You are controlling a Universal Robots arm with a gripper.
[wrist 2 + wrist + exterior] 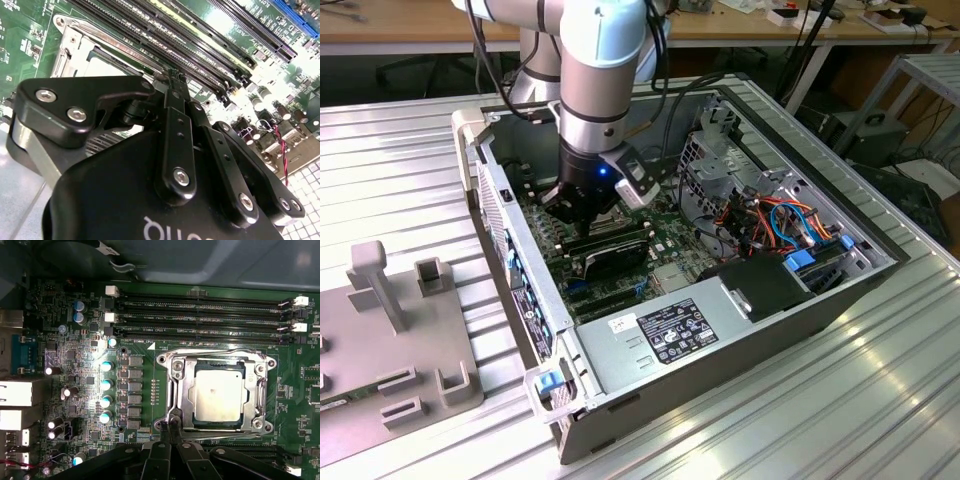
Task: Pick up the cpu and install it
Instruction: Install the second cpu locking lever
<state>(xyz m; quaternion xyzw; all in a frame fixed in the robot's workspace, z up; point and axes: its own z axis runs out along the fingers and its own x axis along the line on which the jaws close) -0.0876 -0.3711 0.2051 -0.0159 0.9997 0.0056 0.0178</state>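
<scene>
Down inside the open computer case [720, 330], your end effector [171, 427] hangs low over the motherboard [75, 315], its fingertips [175, 426] pressed together with nothing between them, touching or nearly touching the near edge of the socket frame [170, 390]. The cpu [219, 396] lies flat inside that metal-framed socket, grey lid up, and the frame looks to be folded over its edges, though from this angle you cannot be sure the frame is latched.

Your main risk is the closed tips bearing on the frame or its thin retaining lever [210, 354]. Push down or sideways here and you could bend the lever, scrape the board, or shift the chip on its contacts. If the cpu is not seated square, any load through the frame could damage what lies beneath it.

Watch what crowds you. Long black memory slots [200, 315] run just beyond the socket on its far side, and in the second wrist view they pass close under the finger linkage [175, 145]. A row of capacitors [106, 390] stands to the socket's left, near enough for a sideways swing to clip. In the exterior view, the case wall [510, 240] rises on the exterior view's left and a tangle of orange and blue cables [780, 225] sits on its right, so the wrist has little room. The case rests on a ribbed metal table [880, 400].
</scene>
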